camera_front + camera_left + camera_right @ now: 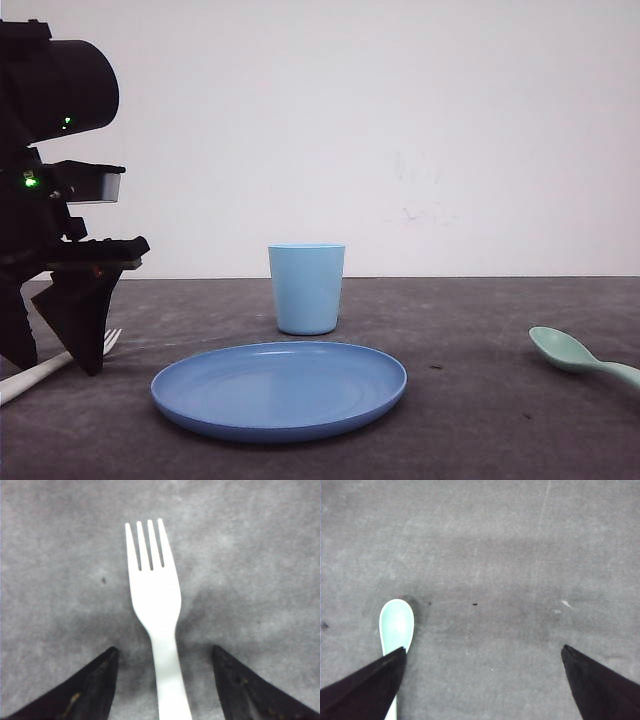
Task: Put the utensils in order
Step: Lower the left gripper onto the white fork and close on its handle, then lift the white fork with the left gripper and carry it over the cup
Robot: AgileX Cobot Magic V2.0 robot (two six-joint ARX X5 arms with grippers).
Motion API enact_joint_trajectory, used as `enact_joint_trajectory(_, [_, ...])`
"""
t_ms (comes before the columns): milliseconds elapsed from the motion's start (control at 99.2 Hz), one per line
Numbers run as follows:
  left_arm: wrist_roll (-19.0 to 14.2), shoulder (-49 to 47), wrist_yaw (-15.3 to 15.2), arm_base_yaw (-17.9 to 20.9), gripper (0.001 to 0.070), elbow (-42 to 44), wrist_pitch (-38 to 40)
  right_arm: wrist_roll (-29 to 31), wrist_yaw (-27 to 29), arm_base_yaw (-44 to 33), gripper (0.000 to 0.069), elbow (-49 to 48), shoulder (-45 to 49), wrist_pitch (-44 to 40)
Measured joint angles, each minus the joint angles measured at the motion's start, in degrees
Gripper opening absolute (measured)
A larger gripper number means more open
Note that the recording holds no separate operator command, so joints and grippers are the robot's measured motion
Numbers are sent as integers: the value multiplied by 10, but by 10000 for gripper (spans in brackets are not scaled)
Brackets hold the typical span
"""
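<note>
The left gripper (162,680) hangs low over the table (470,400), jaws spread wide, and the white fork (155,600) lies flat right between them, its handle running back through the gap and its tines pointing away. That is the alignment that matters: long axis square to the closing line, so a straight drop should do it. In the front view the fork (55,365) lies left of the blue plate (280,388). The right gripper (482,680) is open too, but the mint spoon (396,625) lies off-centre, by one finger.
</note>
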Motion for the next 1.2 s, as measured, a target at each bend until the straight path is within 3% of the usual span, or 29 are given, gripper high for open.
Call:
enact_joint_trajectory(91, [-1,0,-1,0,332,0,0,0,0,0,625,0,0,0])
enact_joint_trajectory(252, [-2,1,-2,-1,157,0,3,0,0,0,625,0,0,0])
enact_joint_trajectory(433, [-2,1,-2,-2,51,0,4,0,0,0,625,0,0,0])
enact_joint_trajectory(726, [1,-5,-17,-2,43,1,25,0,0,0,625,0,0,0])
enact_joint_trajectory(1008, [3,-90,-17,-7,43,49,82,0,0,0,625,0,0,0])
enact_joint_trajectory(1088, [3,-112,-5,-12,43,55,132,0,0,0,625,0,0,0])
enact_joint_trajectory(1199, [3,-124,41,-25,44,55,219,0,0,0,625,0,0,0])
